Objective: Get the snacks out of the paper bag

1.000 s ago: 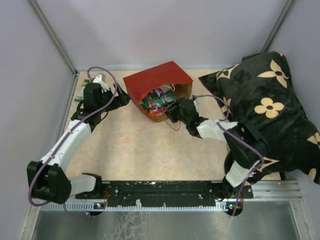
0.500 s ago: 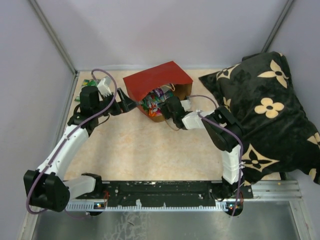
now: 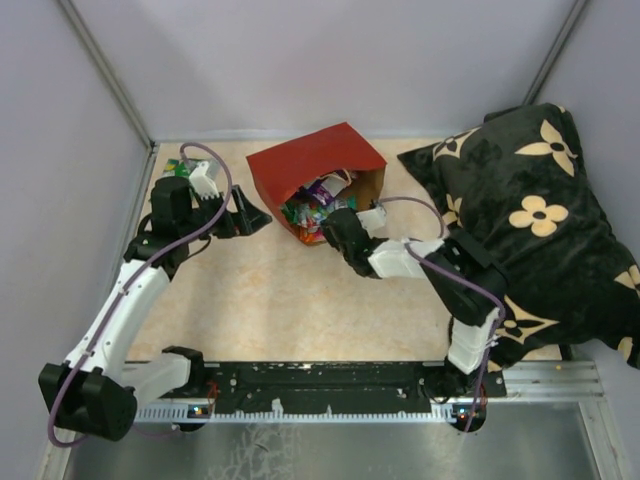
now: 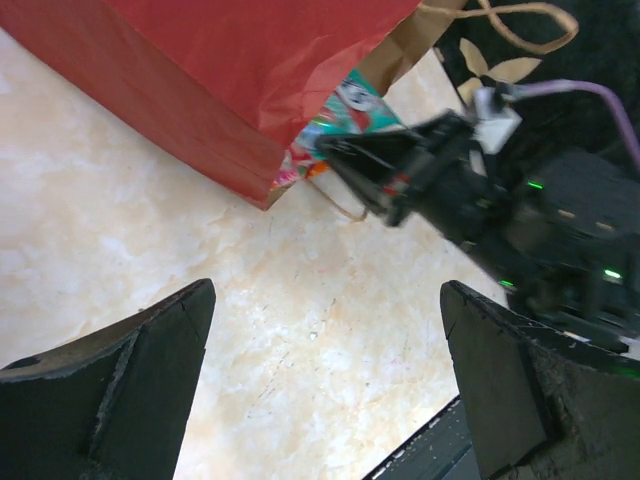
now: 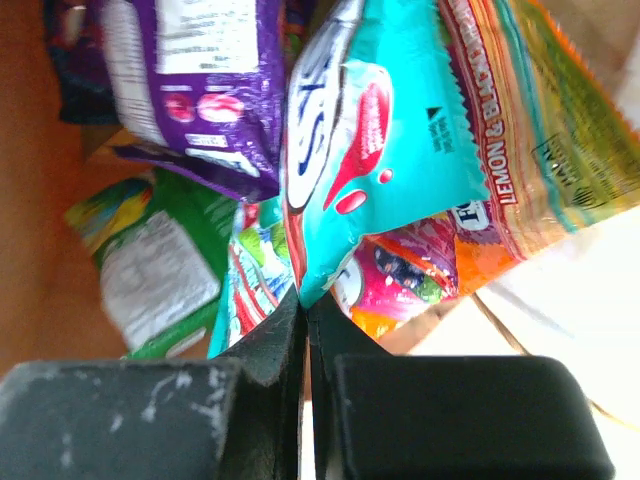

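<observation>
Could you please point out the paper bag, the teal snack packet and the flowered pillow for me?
paper bag [image 3: 310, 160], top view, on its red upper side.
teal snack packet [image 5: 390, 150], right wrist view, on its glossy front.
flowered pillow [image 3: 560, 265], top view, on black fabric between flowers.

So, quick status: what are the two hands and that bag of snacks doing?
Left hand open, apart beside red-and-brown paper bag. Right hand shut on corner of teal glossy snack packet at bag mouth. Other packets inside. Nothing blocking.
</observation>
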`<action>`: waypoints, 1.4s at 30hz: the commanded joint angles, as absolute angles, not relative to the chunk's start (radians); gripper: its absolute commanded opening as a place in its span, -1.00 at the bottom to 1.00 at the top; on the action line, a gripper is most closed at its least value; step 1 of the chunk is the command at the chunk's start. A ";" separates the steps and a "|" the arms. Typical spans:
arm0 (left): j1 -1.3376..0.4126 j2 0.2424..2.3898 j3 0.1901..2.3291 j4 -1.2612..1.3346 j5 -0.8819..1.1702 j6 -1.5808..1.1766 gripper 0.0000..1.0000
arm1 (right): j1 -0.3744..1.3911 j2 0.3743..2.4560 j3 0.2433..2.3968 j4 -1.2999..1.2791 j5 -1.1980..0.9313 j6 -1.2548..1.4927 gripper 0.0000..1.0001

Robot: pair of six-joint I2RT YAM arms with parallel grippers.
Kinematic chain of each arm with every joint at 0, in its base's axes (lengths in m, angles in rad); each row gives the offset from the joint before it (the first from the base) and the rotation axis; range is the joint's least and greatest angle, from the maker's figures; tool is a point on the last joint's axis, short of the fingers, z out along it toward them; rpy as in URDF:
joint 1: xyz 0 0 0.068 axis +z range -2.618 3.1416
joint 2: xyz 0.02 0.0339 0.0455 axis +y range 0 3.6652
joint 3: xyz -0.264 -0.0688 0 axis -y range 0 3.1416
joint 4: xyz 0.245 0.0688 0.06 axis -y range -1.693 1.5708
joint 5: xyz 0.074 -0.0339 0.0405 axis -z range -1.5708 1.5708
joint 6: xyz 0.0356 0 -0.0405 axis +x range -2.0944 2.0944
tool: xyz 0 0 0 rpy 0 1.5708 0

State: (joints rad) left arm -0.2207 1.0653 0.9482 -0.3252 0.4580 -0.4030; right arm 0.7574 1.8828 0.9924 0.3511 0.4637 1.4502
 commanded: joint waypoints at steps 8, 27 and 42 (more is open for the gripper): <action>-0.181 1.088 1.056 -0.461 0.391 -0.313 1.00 | 0.764 1.118 0.701 0.018 0.529 1.138 -1.00; 0.143 1.052 1.130 -0.559 0.365 -0.446 1.00 | 1.211 1.624 1.474 -0.362 0.085 0.581 -1.00; 0.128 0.945 0.951 -0.560 0.259 -0.434 0.99 | 1.068 1.721 1.052 -0.055 -0.039 0.647 0.73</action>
State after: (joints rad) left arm 0.1402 0.9485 1.0771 -0.5591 0.2798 -0.4286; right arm 1.1320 1.8484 1.3041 -0.1490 -0.0711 0.5831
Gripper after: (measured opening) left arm 0.998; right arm 0.500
